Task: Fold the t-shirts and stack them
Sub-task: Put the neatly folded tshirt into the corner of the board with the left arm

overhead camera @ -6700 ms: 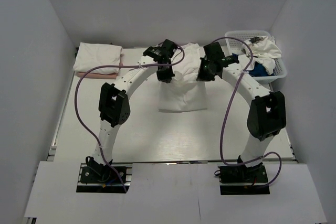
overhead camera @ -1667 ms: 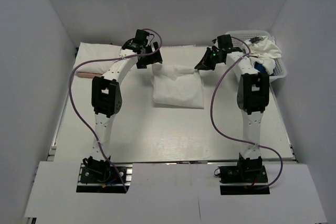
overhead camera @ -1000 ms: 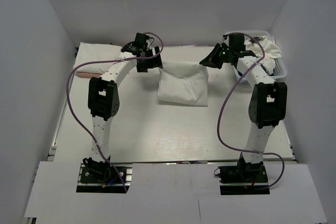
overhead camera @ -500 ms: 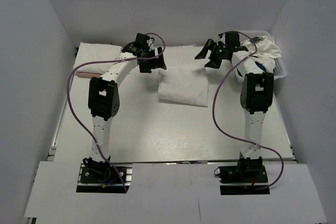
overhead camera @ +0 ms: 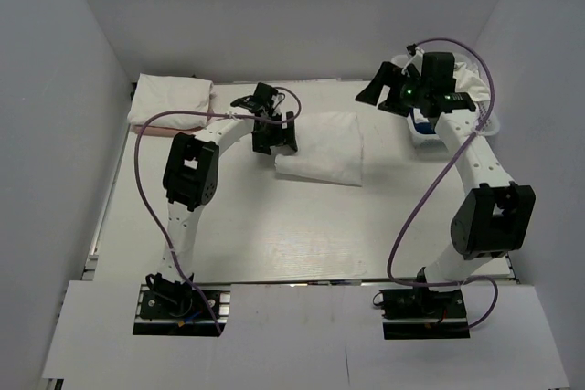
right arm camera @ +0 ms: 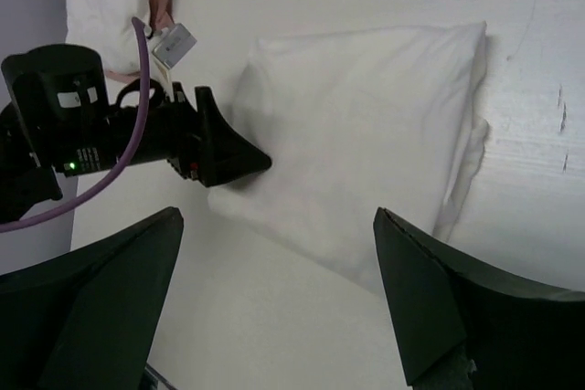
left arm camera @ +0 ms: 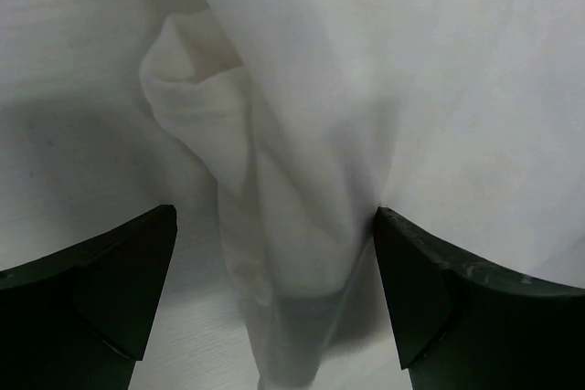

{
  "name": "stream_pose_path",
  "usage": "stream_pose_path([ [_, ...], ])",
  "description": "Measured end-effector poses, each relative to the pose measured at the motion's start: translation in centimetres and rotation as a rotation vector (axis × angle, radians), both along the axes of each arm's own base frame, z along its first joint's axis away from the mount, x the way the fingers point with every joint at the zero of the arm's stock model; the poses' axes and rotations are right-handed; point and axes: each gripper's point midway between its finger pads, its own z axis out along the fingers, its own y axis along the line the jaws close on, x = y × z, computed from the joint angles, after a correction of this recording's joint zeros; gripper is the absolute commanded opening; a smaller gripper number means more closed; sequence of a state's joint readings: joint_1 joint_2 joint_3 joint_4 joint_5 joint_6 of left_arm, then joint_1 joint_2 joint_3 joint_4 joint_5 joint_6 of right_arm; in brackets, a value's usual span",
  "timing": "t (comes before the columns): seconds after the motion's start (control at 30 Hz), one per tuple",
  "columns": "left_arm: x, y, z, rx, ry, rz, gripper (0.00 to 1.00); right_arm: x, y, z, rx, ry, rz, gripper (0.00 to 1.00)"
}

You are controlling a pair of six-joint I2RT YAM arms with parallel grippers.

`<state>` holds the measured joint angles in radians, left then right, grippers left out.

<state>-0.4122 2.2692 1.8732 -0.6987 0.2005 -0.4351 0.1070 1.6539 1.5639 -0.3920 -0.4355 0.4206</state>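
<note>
A folded white t-shirt [overhead camera: 322,146] lies flat in the middle of the table, a pillow-like rectangle [right arm camera: 366,134]. My left gripper [overhead camera: 275,141] sits low at its left edge, open, with a loose fold of the white cloth [left arm camera: 274,189] lying between the spread fingers [left arm camera: 101,289]. My right gripper [overhead camera: 382,94] hangs open above the table, right of the shirt, with nothing between its fingers [right arm camera: 457,299]. At the back left a folded white t-shirt [overhead camera: 171,98] rests on a pale pink one [overhead camera: 154,131].
A white basket [overhead camera: 490,125] at the back right holds crumpled white clothes [overhead camera: 468,79] and something blue [overhead camera: 423,123], partly hidden by the right arm. White walls close in the table on three sides. The left gripper [right arm camera: 228,154] shows in the right wrist view.
The right gripper has opened, let go of the shirt's top edge and swung up to the right. The shirt has dropped flat. The left gripper has come down to its left edge.
</note>
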Motion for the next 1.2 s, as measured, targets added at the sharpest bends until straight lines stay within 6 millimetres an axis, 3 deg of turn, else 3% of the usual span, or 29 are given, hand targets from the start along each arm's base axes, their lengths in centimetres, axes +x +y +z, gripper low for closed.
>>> stream_pose_path([
  [0.1,-0.8,-0.1,-1.1,0.008,0.029,0.002,0.83,-1.5,-0.3,-1.6,-0.015,0.038,-0.002,0.9],
  [0.2,-0.6,-0.5,-1.4,-0.005,0.026,0.003,0.77,-2.6,-0.6,-3.3,-0.03,0.083,-0.002,0.9],
  [0.27,-0.6,-0.8,-1.5,-0.015,0.025,-0.004,0.75,-2.7,-0.8,-3.7,-0.043,0.086,0.0,0.9],
  [0.37,-0.3,-1.2,-1.7,-0.024,0.022,-0.006,0.63,-2.9,-0.9,-3.8,-0.053,0.084,0.0,0.9],
  [0.4,-0.1,-1.4,-1.8,-0.027,0.018,-0.01,0.55,-3.0,-1.0,-3.8,-0.055,0.081,0.001,0.9],
  [0.43,0.2,-1.7,-1.9,-0.032,0.016,-0.011,0.37,-3.1,-1.0,-3.7,-0.057,0.078,0.001,0.9],
  [0.5,0.7,-2.2,-2.5,-0.036,0.013,-0.016,0.16,-3.4,-1.2,-3.5,-0.063,0.071,-0.001,0.9],
  [0.53,1.0,-2.4,-2.5,-0.044,0.012,-0.021,0.0,-3.4,-1.3,-3.3,-0.068,0.066,-0.004,0.9],
  [0.8,1.8,-2.0,-2.1,0.034,-0.055,-0.07,0.0,-4.8,-3.1,-2.0,-0.14,0.01,-0.058,0.9],
  [0.93,2.8,-0.1,-1.2,0.162,-0.148,-0.116,0.0,-5.6,-4.4,-1.4,-0.189,-0.021,-0.106,0.9],
  [1.07,4.6,3.9,1.7,0.323,-0.281,-0.157,0.0,-5.9,-5.7,-0.7,-0.241,-0.056,-0.158,0.9],
  [1.2,6.1,7.5,6.9,0.452,-0.428,-0.173,0.0,-6.0,-6.7,-0.1,-0.281,-0.083,-0.199,0.9],
])
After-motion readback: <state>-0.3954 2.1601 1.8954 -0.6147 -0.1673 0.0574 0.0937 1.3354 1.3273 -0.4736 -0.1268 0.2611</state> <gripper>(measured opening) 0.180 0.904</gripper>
